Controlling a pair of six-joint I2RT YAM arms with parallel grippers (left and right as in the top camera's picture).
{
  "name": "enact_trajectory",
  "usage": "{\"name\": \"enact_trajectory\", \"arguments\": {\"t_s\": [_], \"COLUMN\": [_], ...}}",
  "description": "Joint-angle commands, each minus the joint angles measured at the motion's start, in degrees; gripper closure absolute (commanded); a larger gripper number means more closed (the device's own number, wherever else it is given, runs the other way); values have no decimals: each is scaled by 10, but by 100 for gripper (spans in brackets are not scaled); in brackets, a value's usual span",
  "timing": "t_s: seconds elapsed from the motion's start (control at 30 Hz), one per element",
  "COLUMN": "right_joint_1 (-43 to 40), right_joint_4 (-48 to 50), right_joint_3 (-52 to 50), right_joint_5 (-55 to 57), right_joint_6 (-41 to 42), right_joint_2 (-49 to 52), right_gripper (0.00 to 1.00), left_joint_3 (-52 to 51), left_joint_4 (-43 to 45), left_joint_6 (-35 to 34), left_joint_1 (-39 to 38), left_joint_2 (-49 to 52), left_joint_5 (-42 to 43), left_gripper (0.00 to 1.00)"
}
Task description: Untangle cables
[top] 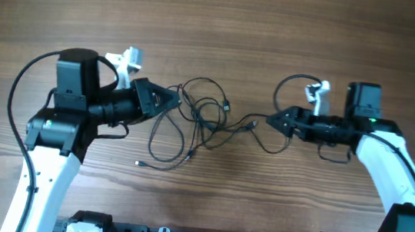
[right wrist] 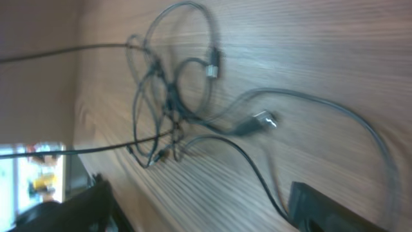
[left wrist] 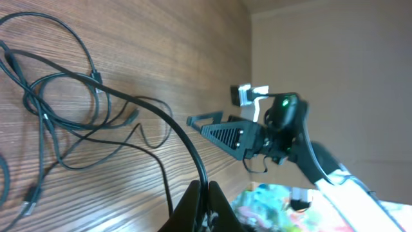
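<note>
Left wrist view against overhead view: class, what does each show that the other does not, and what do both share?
Only the left wrist view: the left gripper seen close, shut on one cable that rises from between its fingers, and a pale wall beyond the table edge. Only the overhead view: the left arm's forearm and wrist, and the tangle lying between the two grippers. Both: the tangled cables on the wooden table, and the right gripper pointing towards them.

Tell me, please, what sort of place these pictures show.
Likely an indoor robotics workbench: a left arm and right arm at a wooden table, with tangled cables between them.
</note>
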Motion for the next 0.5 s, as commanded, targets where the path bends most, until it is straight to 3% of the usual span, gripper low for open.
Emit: {"name": "enact_trajectory", "arguments": {"t_s": [0.0,0.17,0.33,0.43,0.47], "right_joint_1": [58,172,258,281,289], "right_joint_4": [68,226,310,351,362], "right_joint_3": [-5,-5,-5,-5,-5], "right_joint_5": [-14,51,179,173,172], "right_joint_6": [25,153,276,318,330], "right_joint_2": [10,50,120,165,180], "right_gripper": [20,22,30,44,59], "left_joint_3": [10,10,10,10,10], "left_joint_4": [-16,-142,-160,-157,-157], "left_joint_6": [33,32,32,33,33], "left_joint_1": [-7,-7,-7,-7,-7], "left_joint_2": [2,2,2,2,2], "left_joint_5": [-44,-231,-254,-254,-254], "left_gripper": [96,96,96,96,96]}}
